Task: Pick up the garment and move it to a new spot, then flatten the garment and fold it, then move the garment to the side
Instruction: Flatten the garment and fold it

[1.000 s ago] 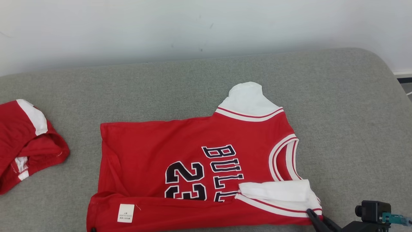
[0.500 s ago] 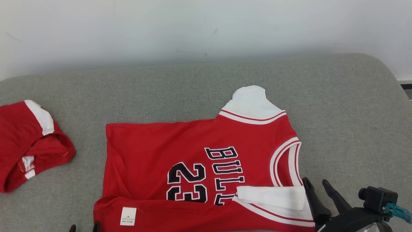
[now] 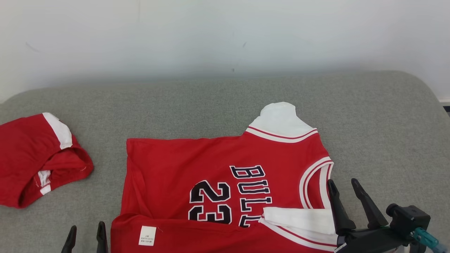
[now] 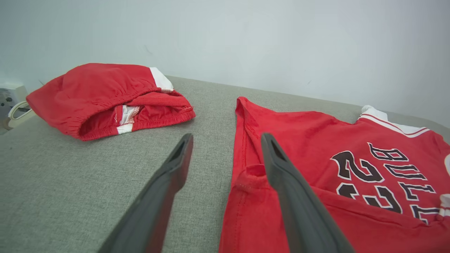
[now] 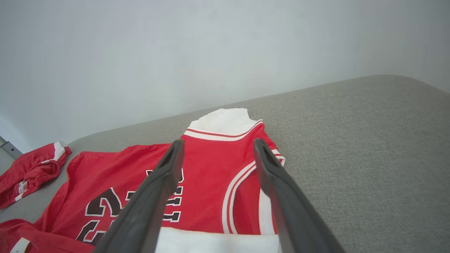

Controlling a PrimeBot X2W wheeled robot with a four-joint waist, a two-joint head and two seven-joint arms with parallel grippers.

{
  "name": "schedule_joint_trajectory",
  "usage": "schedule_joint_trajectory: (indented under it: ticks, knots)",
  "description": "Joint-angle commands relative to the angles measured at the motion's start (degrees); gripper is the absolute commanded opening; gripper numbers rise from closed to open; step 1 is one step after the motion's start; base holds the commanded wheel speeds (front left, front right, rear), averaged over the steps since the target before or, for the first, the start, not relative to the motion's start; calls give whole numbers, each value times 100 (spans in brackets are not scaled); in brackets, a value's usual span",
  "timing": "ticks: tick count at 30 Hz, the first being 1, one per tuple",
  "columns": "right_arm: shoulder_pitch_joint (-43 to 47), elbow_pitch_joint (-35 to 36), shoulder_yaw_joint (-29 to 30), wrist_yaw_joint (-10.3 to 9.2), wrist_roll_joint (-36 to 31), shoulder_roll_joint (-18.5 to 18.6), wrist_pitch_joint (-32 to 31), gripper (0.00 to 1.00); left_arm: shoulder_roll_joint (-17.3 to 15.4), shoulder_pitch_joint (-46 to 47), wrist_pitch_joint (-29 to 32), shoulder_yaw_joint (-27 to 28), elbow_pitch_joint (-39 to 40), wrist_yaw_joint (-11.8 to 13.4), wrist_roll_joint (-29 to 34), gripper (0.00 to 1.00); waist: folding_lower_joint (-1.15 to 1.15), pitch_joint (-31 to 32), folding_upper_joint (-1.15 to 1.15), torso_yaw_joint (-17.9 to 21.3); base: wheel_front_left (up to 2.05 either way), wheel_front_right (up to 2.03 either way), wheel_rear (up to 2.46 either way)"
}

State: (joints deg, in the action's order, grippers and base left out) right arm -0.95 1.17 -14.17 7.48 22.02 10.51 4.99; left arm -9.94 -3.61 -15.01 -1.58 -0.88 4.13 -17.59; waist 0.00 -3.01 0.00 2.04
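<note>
The garment, a red jersey [image 3: 175, 168] printed with "BULLS 23", lies on the grey cushion [image 3: 386, 123]. Its near edge is folded up over itself, showing a white label and a white sleeve. My left gripper [image 3: 87, 227] stands open just off the jersey's near left corner, holding nothing. In the left wrist view the left gripper [image 4: 226, 137] straddles the jersey's [image 4: 299, 130] left hem. My right gripper [image 3: 342, 182] is open beside the folded white sleeve. In the right wrist view the right gripper [image 5: 218, 141] hangs above the jersey [image 5: 214, 165] near its armhole.
Red shorts [image 3: 31, 154] with white trim lie crumpled at the far left, also seen in the left wrist view as the shorts [image 4: 98, 88]. A pale wall backs the cushion. The cushion's rounded edge [image 3: 432, 98] drops off at the right. Bare cushion lies behind and right of the jersey.
Both grippers have opened and let go of the jersey's near folded edge, then risen off it. The camera has tilted, shifting the whole scene down and right.
</note>
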Motion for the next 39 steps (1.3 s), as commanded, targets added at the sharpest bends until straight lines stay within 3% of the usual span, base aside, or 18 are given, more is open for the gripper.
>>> schedule_joint_trajectory:
  ticks: [1,5,12,22,39]
  knots:
    - [-42,-16,-13,2,-48,-17,111,100,48,-2,-29,56,51,-1,86,100,0,30,0,-11,0,0,0]
    - [-46,-190,-41,2,-210,-50,310,100,186,76,-30,180,73,-74,211,100,0,43,0,-36,0,0,0]
    - [-287,-349,-126,1,-334,-118,372,100,249,590,-30,218,-287,-411,134,100,0,-119,0,28,0,0,0]
    - [-761,-485,-227,1,-555,-295,519,100,-170,2213,260,164,-1500,-857,-88,100,0,-654,0,433,0,0,0]
    - [-1192,-680,-282,1,-784,-538,764,100,-749,4006,504,-45,-3411,-1092,-301,100,0,-1482,0,1029,0,0,0]
